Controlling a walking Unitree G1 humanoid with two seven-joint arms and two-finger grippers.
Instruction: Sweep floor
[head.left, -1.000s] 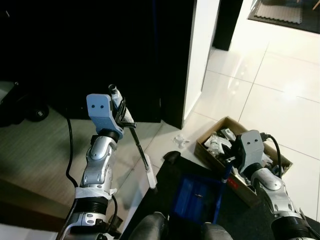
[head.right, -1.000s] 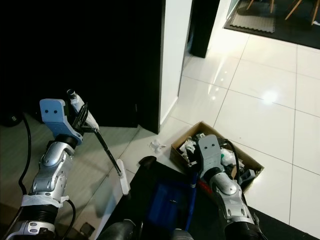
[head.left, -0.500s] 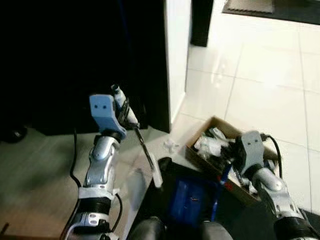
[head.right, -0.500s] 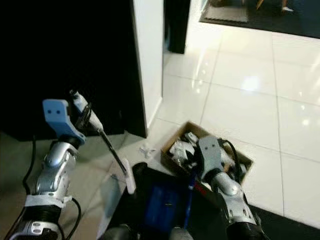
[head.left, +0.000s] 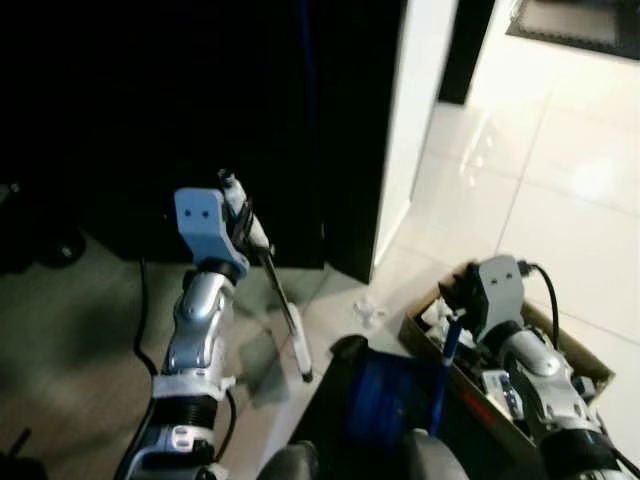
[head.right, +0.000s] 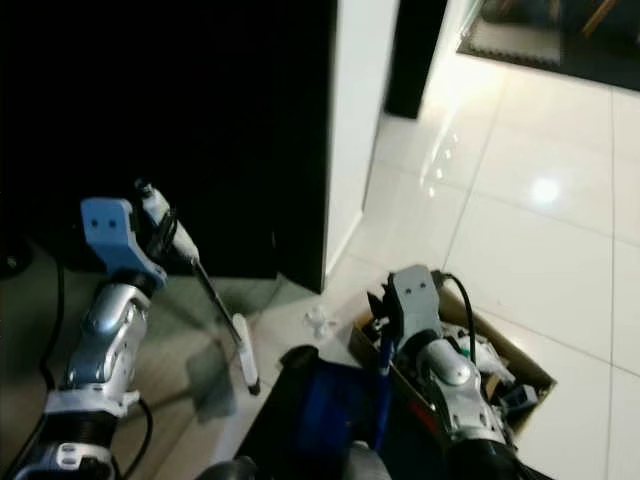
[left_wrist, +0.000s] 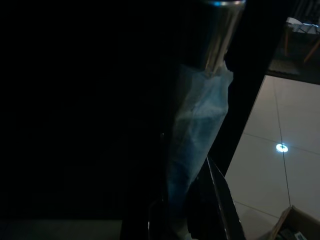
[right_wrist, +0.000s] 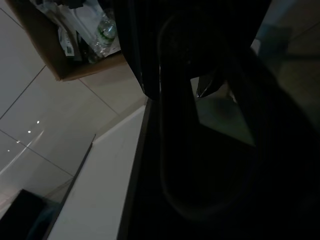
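Note:
My left gripper (head.left: 243, 222) is raised at chest height and shut on the taped upper end of a thin black broom stick (head.left: 283, 303). The stick slants down to its white end (head.left: 300, 352) near the floor. Seen from the left wrist, the taped metal handle (left_wrist: 199, 125) runs between the fingers. My right gripper (head.left: 457, 308) is shut on the blue handle (head.left: 439, 372) of a blue dustpan (head.left: 372, 402), which hangs low in front of me. A small crumpled scrap (head.left: 367, 313) lies on the pale tiles between the broom end and a cardboard box.
An open cardboard box (head.left: 588, 362) full of rubbish stands on the floor to the right, close behind my right arm. A white wall corner (head.left: 415, 120) and a dark doorway lie ahead. Glossy tiles stretch to the right, and a dark mat (head.right: 540, 45) lies far back.
The camera has swung, so the whole scene has shifted and blurred. Both grippers keep the same hold on broom and dustpan; the scrap and box stay put.

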